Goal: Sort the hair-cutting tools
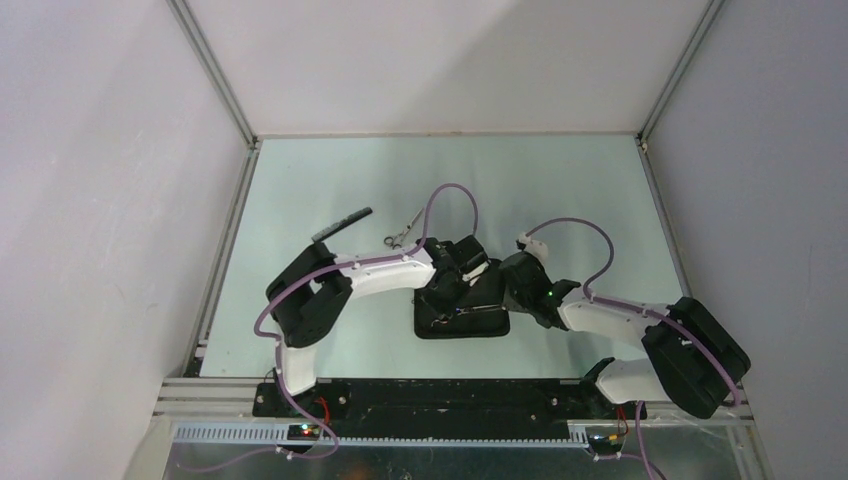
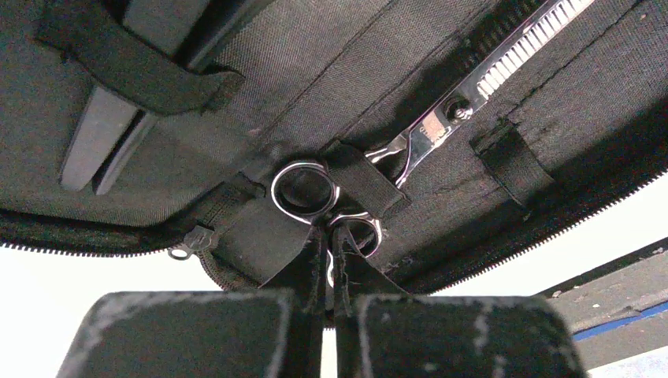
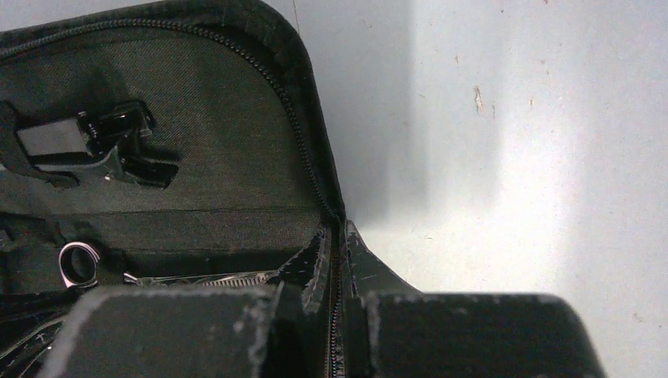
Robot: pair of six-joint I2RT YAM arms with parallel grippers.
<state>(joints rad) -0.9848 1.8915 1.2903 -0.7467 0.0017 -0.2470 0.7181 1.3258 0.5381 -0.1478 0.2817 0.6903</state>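
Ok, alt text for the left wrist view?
Silver scissors lie strapped inside an open black pouch. The left tool, shut, meets at their ring handles; a dark flat item sits under another strap, upper left.

The top view looks down from the near edge over the whole counter (image 1: 330,180). Both wrist views face the open pouch (image 2: 331,71) very closely, from left and right. All three share it.

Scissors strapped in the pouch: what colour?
Silver; the scissors show best in the left wrist view.
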